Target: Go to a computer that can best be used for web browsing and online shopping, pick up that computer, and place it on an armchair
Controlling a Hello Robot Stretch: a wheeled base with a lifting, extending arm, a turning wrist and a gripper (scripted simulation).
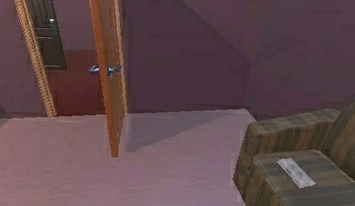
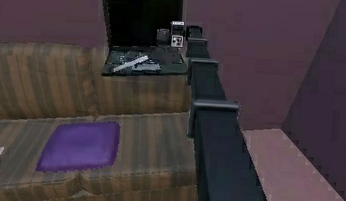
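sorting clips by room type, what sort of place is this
Probably a home living room: a striped sofa, a purple cushion and an interior wooden door standing open in purple walls.

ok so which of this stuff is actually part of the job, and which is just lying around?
Job:
- open laptop
- gripper, by the laptop; cannot tell whether it holds it

Lying about:
- striped sofa
- purple cushion
- flat white item on the sofa's seat
- open wooden door
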